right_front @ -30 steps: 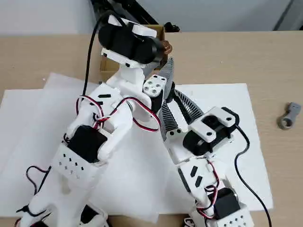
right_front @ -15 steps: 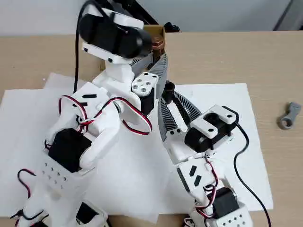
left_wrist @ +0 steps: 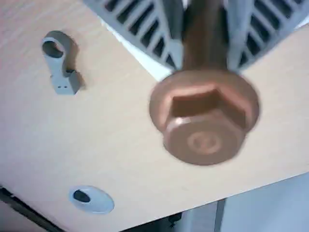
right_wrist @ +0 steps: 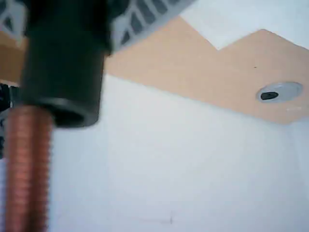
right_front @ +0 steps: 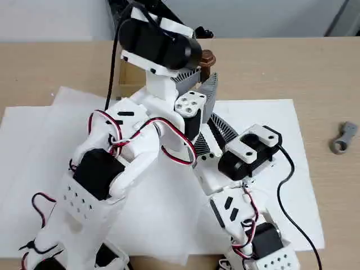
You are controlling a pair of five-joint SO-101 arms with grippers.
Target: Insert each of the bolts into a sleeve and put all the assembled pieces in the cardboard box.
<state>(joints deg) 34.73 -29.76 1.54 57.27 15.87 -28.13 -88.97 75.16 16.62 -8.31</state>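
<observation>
My left gripper [right_front: 203, 79] [left_wrist: 203, 48] is shut on a copper bolt [right_front: 207, 58] [left_wrist: 205, 116]; its hex head points away from the grey fingers [left_wrist: 140, 24]. My right gripper [right_front: 211, 135] [right_wrist: 67, 19], just below it in the high view, is shut on a black sleeve [right_wrist: 65, 67]. In the right wrist view the bolt's threaded shaft [right_wrist: 26, 164] is off to the left of the sleeve's open end, its tip at the rim; it is not inserted. The cardboard box [right_front: 132, 76] stands at the back, mostly hidden behind the left arm.
White paper [right_front: 270, 124] covers the middle of the wooden table. A small grey ring-shaped part [right_front: 342, 138] [left_wrist: 60, 70] lies on bare wood at the right. A grey round grommet [left_wrist: 91, 199] [right_wrist: 280, 92] is set in the tabletop.
The left arm swung left toward the box half a second ago, then back right; the bolt head now sits farther right. The right arm barely moved.
</observation>
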